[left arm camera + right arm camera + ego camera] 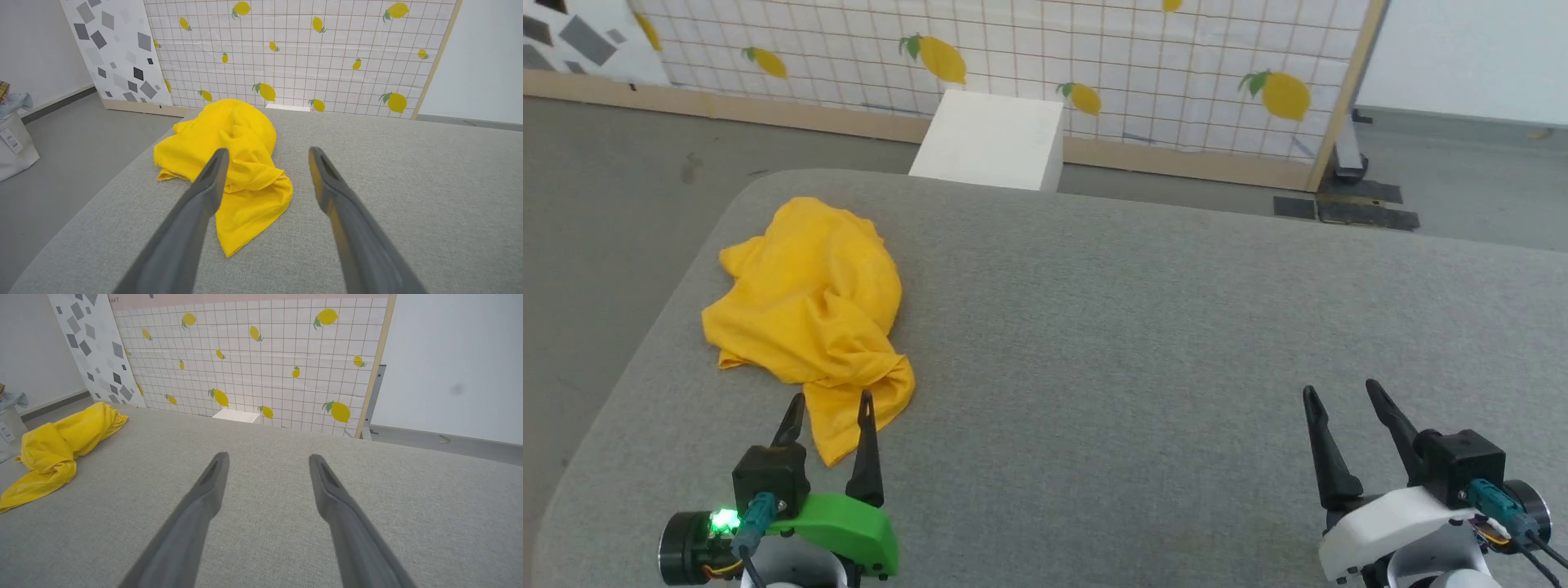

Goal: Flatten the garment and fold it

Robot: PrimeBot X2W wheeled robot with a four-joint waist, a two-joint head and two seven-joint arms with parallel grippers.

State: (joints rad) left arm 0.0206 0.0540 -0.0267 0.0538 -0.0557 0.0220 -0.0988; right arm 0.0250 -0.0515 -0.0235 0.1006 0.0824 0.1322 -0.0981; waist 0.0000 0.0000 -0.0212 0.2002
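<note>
The garment (809,314) is a bright yellow T-shirt lying crumpled in a heap on the left part of the grey padded table (1143,327). Only plain yellow cloth shows. A loose flap of it points toward the table's near edge. My left gripper (832,400) stands open just in front of that flap, its fingertips either side of the flap's end, holding nothing. In the left wrist view the garment (229,163) lies straight ahead between the open fingers (204,192). My right gripper (1339,392) is open over bare table at the lower right. The garment (57,449) shows far left there.
A white box (992,139) stands on the floor behind the table's far edge. A lemon-print grid screen (1013,57) closes off the back. The table's rounded left corner (743,188) is close to the garment. A white bag (12,139) sits on the floor at left.
</note>
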